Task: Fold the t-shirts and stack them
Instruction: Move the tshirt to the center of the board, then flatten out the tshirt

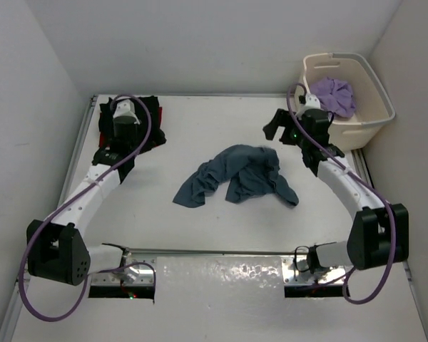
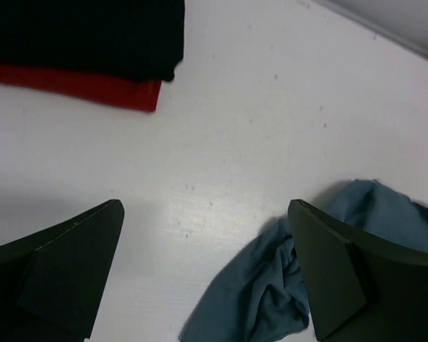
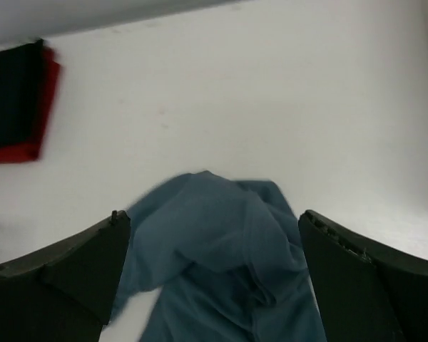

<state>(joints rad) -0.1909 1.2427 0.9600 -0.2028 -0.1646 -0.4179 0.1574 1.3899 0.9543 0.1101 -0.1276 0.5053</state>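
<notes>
A dark teal-blue t-shirt (image 1: 235,174) lies crumpled in the middle of the table. My right gripper (image 1: 277,127) hangs open high above its far right end, and in the right wrist view the cloth (image 3: 214,249) lies below the spread fingers, not gripped. At the far left a folded black t-shirt (image 2: 85,35) rests on a folded red one (image 2: 93,85). My left gripper (image 2: 203,206) is open over bare table beside that stack, with an end of the blue shirt (image 2: 264,292) near its right finger. A lavender t-shirt (image 1: 335,96) sits bunched in the basket.
A cream plastic laundry basket (image 1: 374,82) stands at the far right corner, right behind the right arm. White walls close in the table at the back and both sides. Both arm bases sit on a shiny strip at the near edge.
</notes>
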